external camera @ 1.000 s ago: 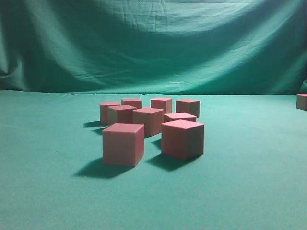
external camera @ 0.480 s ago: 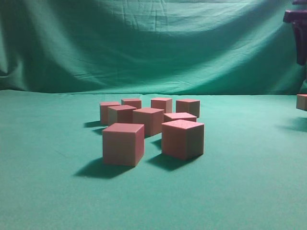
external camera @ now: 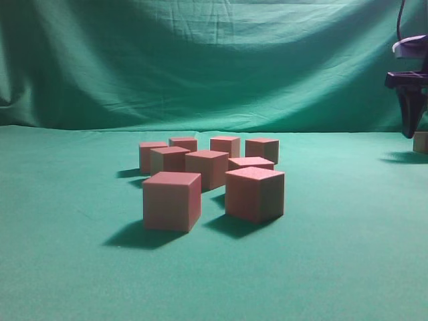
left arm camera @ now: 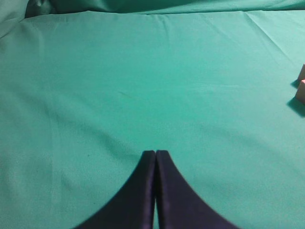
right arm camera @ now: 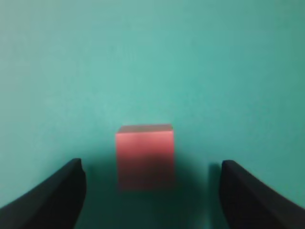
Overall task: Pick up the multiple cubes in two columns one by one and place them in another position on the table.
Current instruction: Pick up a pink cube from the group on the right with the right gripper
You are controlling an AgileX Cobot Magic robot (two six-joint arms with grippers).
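Several reddish-pink cubes stand in two loose columns mid-table, the nearest two at front left and front right. One lone cube sits at the far right edge. My right gripper hangs just left of it. In the right wrist view this gripper is open, with the lone cube on the cloth between its fingers, untouched. My left gripper is shut and empty over bare cloth and does not show in the exterior view. Cube corners show at the right edge of the left wrist view.
The table is draped in green cloth, with a wrinkled green curtain behind it. Open cloth lies left of the cluster, in front of it, and between it and the lone cube.
The right arm has come into view at the far right and dropped toward the lone cube. The cubes have not moved.
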